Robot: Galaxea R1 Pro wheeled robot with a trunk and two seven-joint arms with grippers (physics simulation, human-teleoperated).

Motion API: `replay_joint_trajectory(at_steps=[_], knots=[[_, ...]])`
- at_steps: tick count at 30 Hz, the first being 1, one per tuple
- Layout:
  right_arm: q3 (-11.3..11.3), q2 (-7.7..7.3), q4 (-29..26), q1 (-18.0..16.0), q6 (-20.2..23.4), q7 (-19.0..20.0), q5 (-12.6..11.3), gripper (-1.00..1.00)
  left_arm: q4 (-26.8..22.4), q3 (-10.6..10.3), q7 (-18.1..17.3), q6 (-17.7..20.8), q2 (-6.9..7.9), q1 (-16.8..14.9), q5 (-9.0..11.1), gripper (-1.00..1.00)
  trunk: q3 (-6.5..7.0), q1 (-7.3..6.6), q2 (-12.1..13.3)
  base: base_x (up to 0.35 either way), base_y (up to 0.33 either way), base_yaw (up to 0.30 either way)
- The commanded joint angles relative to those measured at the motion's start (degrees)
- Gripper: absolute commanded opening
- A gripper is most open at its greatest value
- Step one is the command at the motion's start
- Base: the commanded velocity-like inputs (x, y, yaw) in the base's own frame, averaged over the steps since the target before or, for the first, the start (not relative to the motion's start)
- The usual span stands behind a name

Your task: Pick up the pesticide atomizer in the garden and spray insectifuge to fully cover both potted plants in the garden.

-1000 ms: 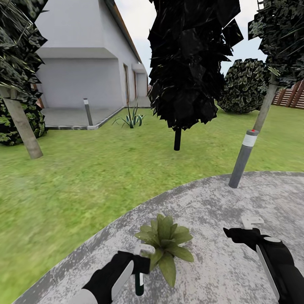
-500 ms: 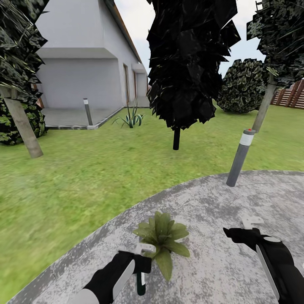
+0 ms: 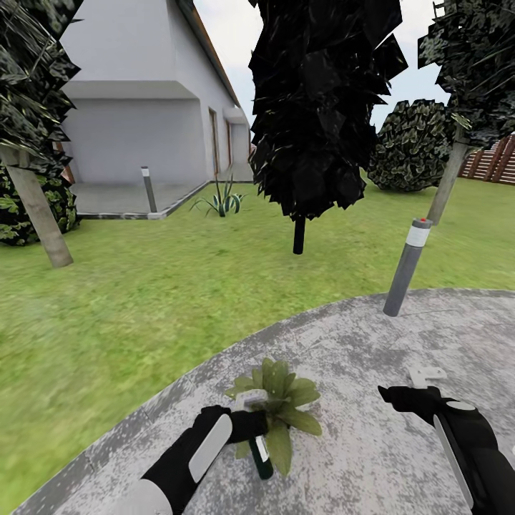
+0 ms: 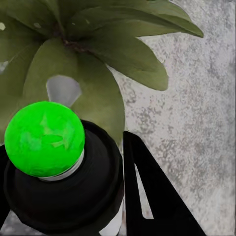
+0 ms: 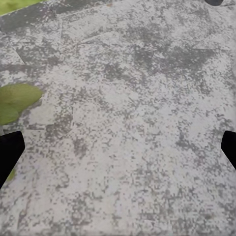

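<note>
We see our left gripper (image 3: 250, 423) reaching forward, clamped on the pesticide atomizer (image 3: 259, 449); our right gripper (image 3: 404, 395) hangs low at the right, fingers spread wide, holding nothing.

Left gripper (image 3: 252, 423) clamped on the pesticide atomizer (image 3: 259, 449), pressed right up against the potted plant (image 3: 279, 400) — leaves at its twelve and one o'clock, no gap there (one broad leaf lies directly under the bottle in the left wrist view). Off to its nine o'clock, bare paved patio (image 3: 372, 336) running out to lawn (image 3: 143, 300), wide open. Between plant and right gripper (image 3: 418, 386), a free lane of stone. Right gripper's fingers spread over bare paving. Grey bollard lamp (image 3: 406, 266) stands at its twelve, well apart; dark tree trunk (image 3: 299, 234) farther back on the grass.
</note>
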Motion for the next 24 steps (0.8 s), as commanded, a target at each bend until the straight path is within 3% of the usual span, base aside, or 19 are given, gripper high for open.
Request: replay_joint_trajectory(at_steps=[1,3,10,21,24], knots=[[0.0,0.00,0.0,0.0,0.0,0.0,0.0,1.00,0.0,0.0,1.9,0.2,0.00,-0.3,2.1,-1.00,0.00,0.00,0.0,0.000,0.000,0.000],[0.1,0.00,0.0,0.0,0.0,0.0,0.0,1.00,-1.5,0.0,2.9,0.4,0.00,-0.7,3.2,-1.00,0.00,0.00,0.0,0.000,0.000,0.000],[0.0,0.00,0.0,0.0,0.0,0.0,0.0,1.00,-4.6,-0.9,2.6,-0.2,0.00,-0.7,3.4,-1.00,0.00,0.00,0.0,0.000,0.000,0.000],[0.0,0.00,0.0,0.0,0.0,0.0,0.0,1.00,-4.8,-1.2,2.4,-0.4,-0.02,-0.7,3.5,-1.00,0.00,0.00,0.0,0.000,0.000,0.000],[0.0,0.00,0.0,0.0,0.0,0.0,0.0,1.00,-4.8,-3.0,1.5,-0.4,-0.08,-0.7,3.5,-1.00,0.00,0.00,0.0,0.000,0.000,0.000]])
